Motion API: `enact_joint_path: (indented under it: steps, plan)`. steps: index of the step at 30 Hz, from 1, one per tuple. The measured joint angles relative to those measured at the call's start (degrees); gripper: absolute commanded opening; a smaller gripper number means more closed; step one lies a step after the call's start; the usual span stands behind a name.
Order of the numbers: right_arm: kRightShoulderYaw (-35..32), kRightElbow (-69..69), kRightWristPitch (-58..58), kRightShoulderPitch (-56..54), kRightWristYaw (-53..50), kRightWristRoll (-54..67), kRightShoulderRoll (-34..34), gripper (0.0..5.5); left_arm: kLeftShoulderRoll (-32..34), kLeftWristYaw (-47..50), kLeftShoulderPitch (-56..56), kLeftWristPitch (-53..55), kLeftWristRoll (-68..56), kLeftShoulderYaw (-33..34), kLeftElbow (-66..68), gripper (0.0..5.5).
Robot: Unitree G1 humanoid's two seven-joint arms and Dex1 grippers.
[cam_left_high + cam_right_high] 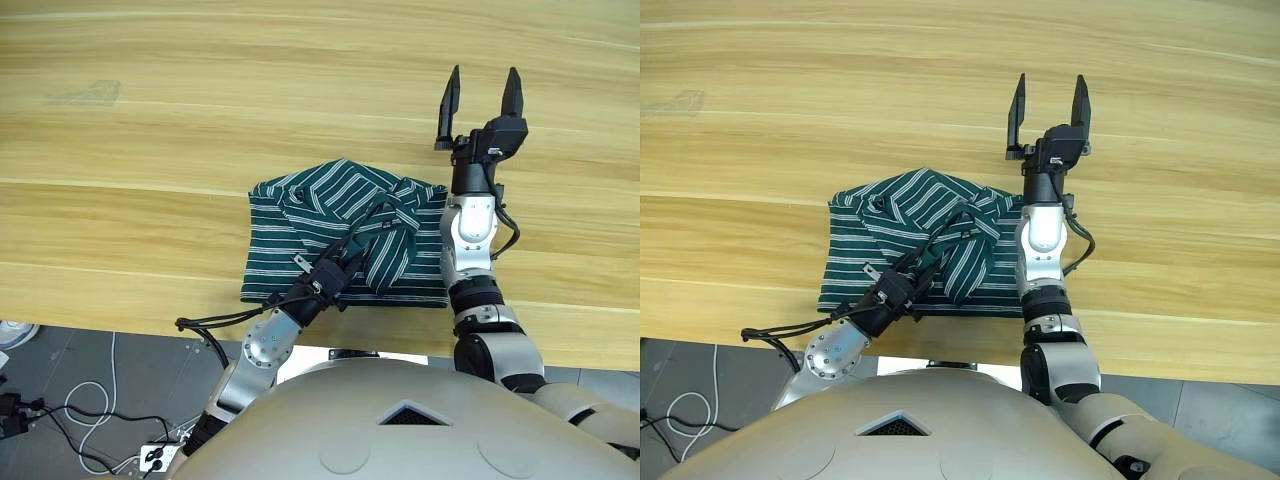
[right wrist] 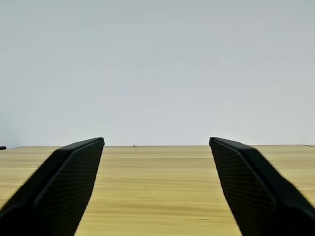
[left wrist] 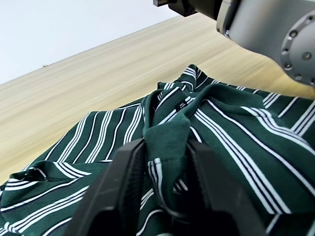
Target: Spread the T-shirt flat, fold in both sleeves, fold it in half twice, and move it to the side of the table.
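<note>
Nipping a bunched T-shirt (image 1: 280, 250) fold with left fingers (image 3: 123, 182); holding right fingers (image 1: 512, 95) wide, empty, beyond the T-shirt. Risks unravelling folds if pulled one-handed.

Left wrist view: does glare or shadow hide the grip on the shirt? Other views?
Left wrist view: even light, no glare; a fold of the dark green white-striped T-shirt shows plainly between the black fingers of the left hand. Left eye view: the light wooden table is evenly lit, without hard shadows. Right wrist view: the open right hand looks dark against a pale wall.
</note>
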Motion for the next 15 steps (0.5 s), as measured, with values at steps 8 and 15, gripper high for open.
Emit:
enact_joint_path:
  steps: [8, 15]
  plan:
    - [-0.1, 0.5, 0.0, -0.5, -0.1, 0.0, 0.0, 3.95, -0.1, 0.3, -0.5, -0.1, 0.0, 0.1, 0.0, 0.03]
    - [-0.1, 0.5, -0.1, -0.5, -0.1, 0.0, 0.0, 3.95, -0.1, 0.6, -0.5, -0.4, 0.1, 0.1, 0.0, 0.03]
